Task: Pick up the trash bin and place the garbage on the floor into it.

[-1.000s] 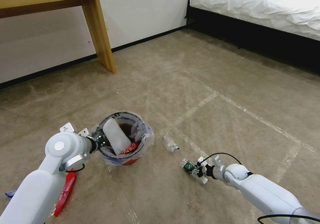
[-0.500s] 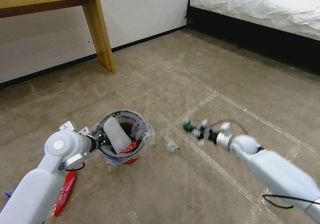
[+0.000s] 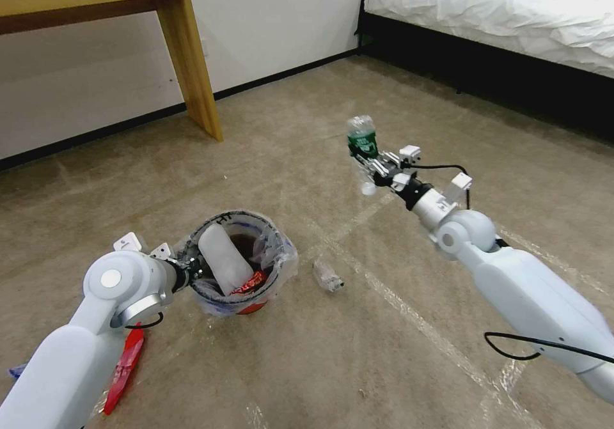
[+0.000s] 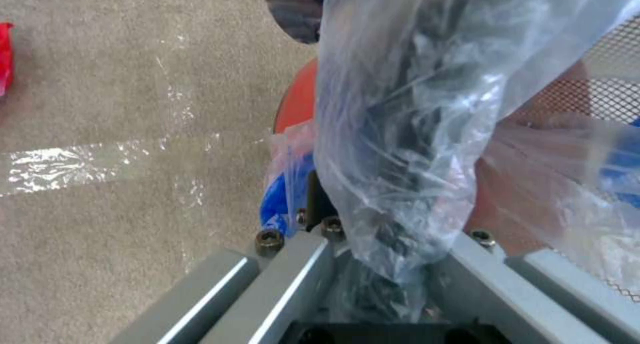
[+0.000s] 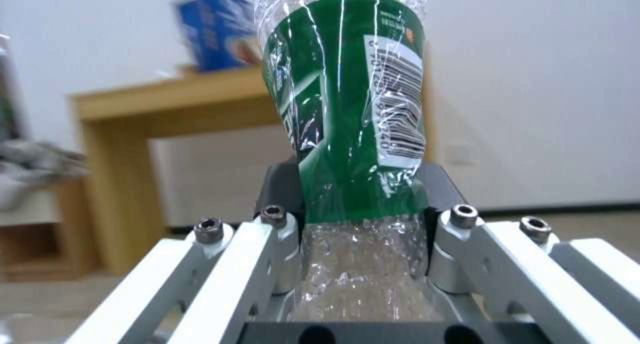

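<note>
The floor (image 3: pixel 396 96) is beige-grey short carpet, crossed by shiny strips of clear tape (image 3: pixel 416 320). In the head view the trash bin (image 3: pixel 240 263) sits at about 7 o'clock from the picture's centre: a small round red bucket lined with a crinkly clear bag, black lettering on the rim. A flat white slipper (image 3: pixel 222 259) stands tilted inside it, with a red wrapper (image 3: pixel 248 284) beside the slipper's lower end.

The left gripper (image 3: pixel 192 268) is at the bin's 9 o'clock rim, its fingers closed on the rim and the bag; in the left wrist view the bag's plastic (image 4: pixel 400 133) bunches between the jaws against the red wall.

The right gripper (image 3: pixel 374 163) is raised, at 1 o'clock from the bin and well apart from it. It is clamped on a green-labelled clear bottle (image 3: pixel 362 138), crushed and crinkled, standing upright from the jaws; the right wrist view shows a white barcode panel on the green label (image 5: pixel 347 108).

A small crushed clear bottle (image 3: pixel 327 274) lies on the carpet just at 3 o'clock of the bin. A flat red wrapper (image 3: pixel 125 368) lies at the bin's 7 o'clock, beside the left arm.
</note>
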Robot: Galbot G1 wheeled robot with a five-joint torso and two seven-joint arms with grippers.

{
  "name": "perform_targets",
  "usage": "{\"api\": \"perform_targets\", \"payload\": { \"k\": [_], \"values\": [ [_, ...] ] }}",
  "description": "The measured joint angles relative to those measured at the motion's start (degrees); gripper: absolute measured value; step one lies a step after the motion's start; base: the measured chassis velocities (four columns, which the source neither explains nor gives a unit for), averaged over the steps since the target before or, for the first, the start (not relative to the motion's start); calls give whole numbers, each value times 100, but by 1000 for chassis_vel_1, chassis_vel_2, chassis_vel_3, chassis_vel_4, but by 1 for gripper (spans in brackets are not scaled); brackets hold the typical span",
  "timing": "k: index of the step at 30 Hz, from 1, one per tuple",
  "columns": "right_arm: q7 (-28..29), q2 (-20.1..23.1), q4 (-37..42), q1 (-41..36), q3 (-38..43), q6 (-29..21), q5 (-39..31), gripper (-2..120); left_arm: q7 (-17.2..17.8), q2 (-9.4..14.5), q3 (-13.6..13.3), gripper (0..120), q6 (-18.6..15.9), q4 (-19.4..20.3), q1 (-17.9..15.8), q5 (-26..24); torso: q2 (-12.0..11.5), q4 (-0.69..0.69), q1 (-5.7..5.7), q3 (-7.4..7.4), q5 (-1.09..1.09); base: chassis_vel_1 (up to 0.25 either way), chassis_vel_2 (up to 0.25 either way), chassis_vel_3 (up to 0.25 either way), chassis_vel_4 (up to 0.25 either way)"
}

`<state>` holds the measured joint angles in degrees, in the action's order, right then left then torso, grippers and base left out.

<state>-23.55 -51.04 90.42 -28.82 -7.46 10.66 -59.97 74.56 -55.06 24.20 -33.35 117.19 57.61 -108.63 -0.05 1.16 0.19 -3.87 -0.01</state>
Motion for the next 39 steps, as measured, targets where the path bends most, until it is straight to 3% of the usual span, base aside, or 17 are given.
{"api": "perform_targets", "payload": {
  "k": [8, 23, 39],
  "values": [
    [-592, -619, -34, 293, -565, -16, -10, 23, -12, -63, -50, 0, 31, 42, -30, -84, 0, 0, 0, 0, 0, 0, 0, 0, 0],
    [-896, -1834, -967, 739, -1926, 32, 447, 23, -17, -102, -74, 0, 35, 67, -55, -115, 0, 0, 0, 0, -1, 0, 0, 0, 0],
    [-932, -2060, -1330, 784, -2220, 112, 765, 23, -22, -63, -31, 0, 17, 89, -23, -115, 0, 1, 0, 0, 0, 0, 0, 0, 0]
  ]
}}
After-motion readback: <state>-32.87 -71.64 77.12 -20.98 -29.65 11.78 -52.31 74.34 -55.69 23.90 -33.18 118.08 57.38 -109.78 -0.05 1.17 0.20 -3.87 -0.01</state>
